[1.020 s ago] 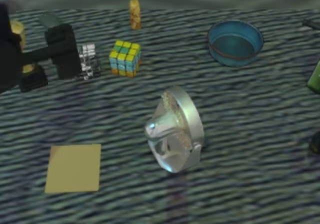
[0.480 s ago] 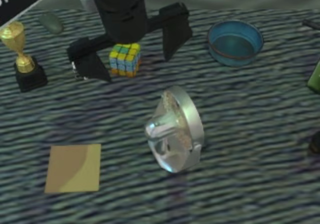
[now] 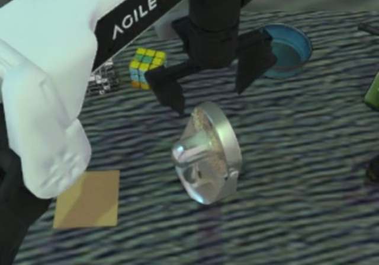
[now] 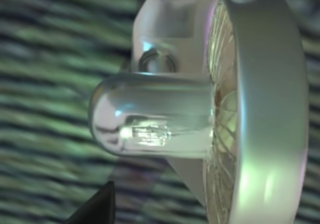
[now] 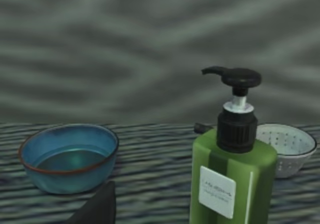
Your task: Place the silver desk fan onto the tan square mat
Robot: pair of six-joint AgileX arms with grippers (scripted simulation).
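Our left arm's white casing fills the upper left of the top view and covers much of the table (image 3: 308, 176) there; the mirrored cube (image 3: 102, 80) shows only as a sliver at its edge, and one corner of the tan mat (image 3: 89, 201) is tucked under it. The blue bowl (image 3: 289, 48) is partly hidden behind our left claw (image 3: 211, 91), and the colored puzzle cube (image 3: 148, 67) sits just beyond the claw's near finger. That claw stands wide, its two dark fingers (image 3: 167, 90) spread and closed on nothing, hanging above the far rim of the silver fan (image 3: 207, 153) without touching it. The fan stands upright on its base directly below the claw, hub toward the mat, well apart from it. In the left wrist view the fan (image 4: 210, 108) is cut off at the edges, with only one fingertip (image 4: 97, 209) showing. Our right claw's fingers are hard to make out: the right wrist view gives one dark tip, so we cannot tell their spread. That view faces a green pump bottle (image 5: 232, 179), the bowl (image 5: 70, 156), and a white speckled bowl (image 5: 290, 151) half hidden behind the bottle.
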